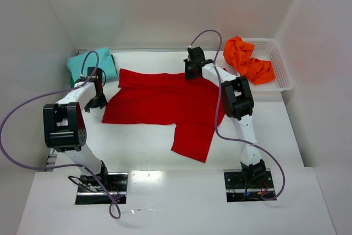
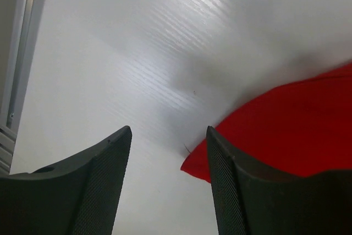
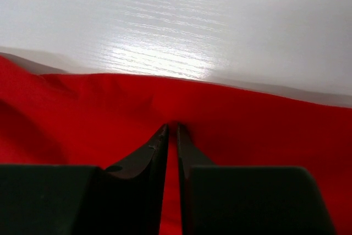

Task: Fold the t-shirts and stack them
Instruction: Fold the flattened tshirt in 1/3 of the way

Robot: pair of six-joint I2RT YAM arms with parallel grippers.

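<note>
Red t-shirt lies spread mostly flat across the middle of the bench, with one flap jutting toward the near edge. Teal t-shirt sits folded small at the far left corner. Orange t-shirt is crumpled in the white mesh basket at the far right corner. Right claw is down on the red shirt's far edge; in its wrist view the jaws are pressed almost together, tips buried in red cloth, which I read as pinching a thin fold of it. Left claw hangs at the shirt's left edge; in its wrist view the jaws are spread with mostly bare bench between them and the tip of a red corner reaching in beside one finger, not gripped. Judgement: the fold of the red shirt is in hand, with teal already done and orange untouched. The next move calls for the left claw to take hold of the near corner of cloth, low against the bench, so both claws can lift one edge together and lay it over evenly; one-sided pulling would likely drag or bunch the shirt. No brand, label or writing readable on cloth, basket or arms
</note>
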